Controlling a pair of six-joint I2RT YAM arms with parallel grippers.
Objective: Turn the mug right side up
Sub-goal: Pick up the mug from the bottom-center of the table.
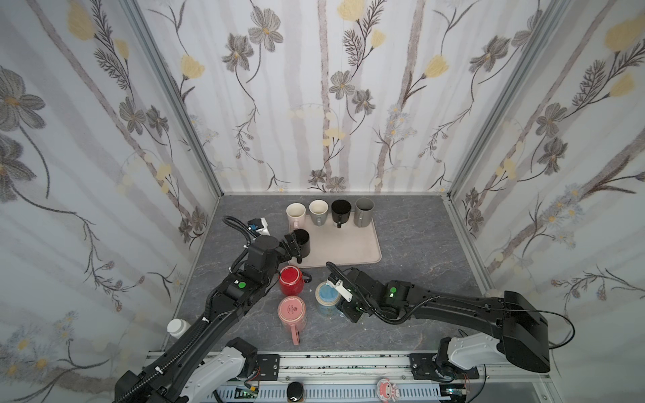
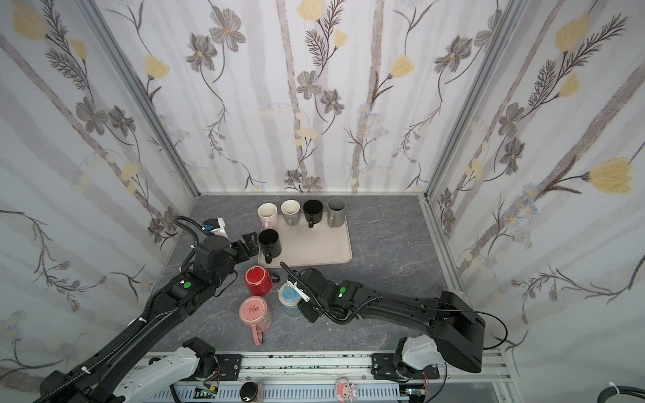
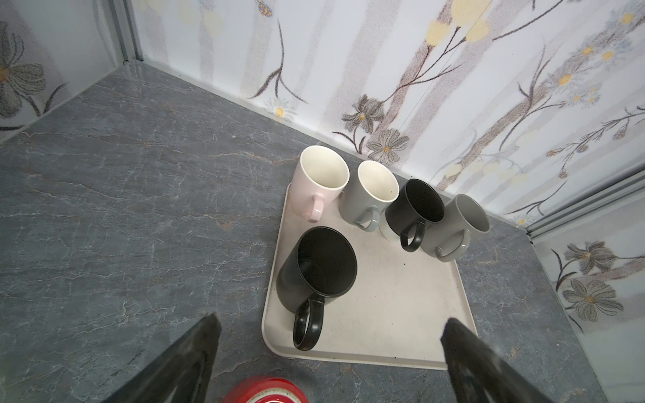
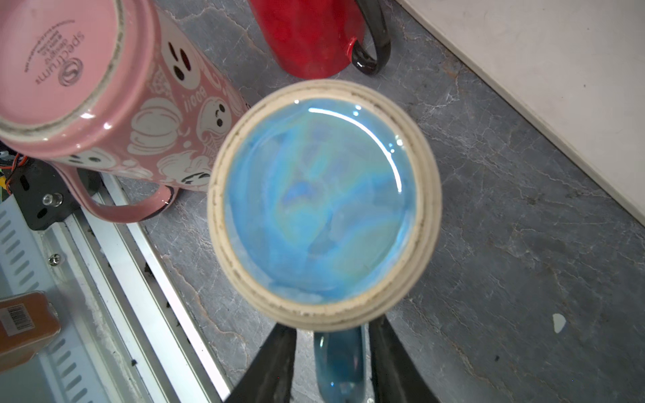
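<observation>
A blue-glazed mug [image 1: 327, 296] [image 2: 289, 296] [image 4: 323, 206] with a beige foot ring stands upside down on the grey table. Its blue handle [image 4: 340, 363] points at my right arm. My right gripper [image 4: 333, 335] [image 1: 343, 307] straddles that handle, jaws narrowed, with a slit of table showing between one finger [image 4: 279, 352] and the handle. My left gripper [image 3: 331, 322] [image 1: 291, 244] is wide open and holds nothing, just left of an upright black mug [image 3: 314, 272] [image 1: 302, 240] on the tray.
A red mug [image 1: 291, 279] [image 4: 307, 35] and a pink mug [image 1: 292, 312] [image 4: 87, 87] stand upside down close beside the blue one. The beige tray [image 1: 349, 244] [image 3: 401, 314] bears several upright mugs along its back. A white bottle [image 1: 178, 328] sits at the left.
</observation>
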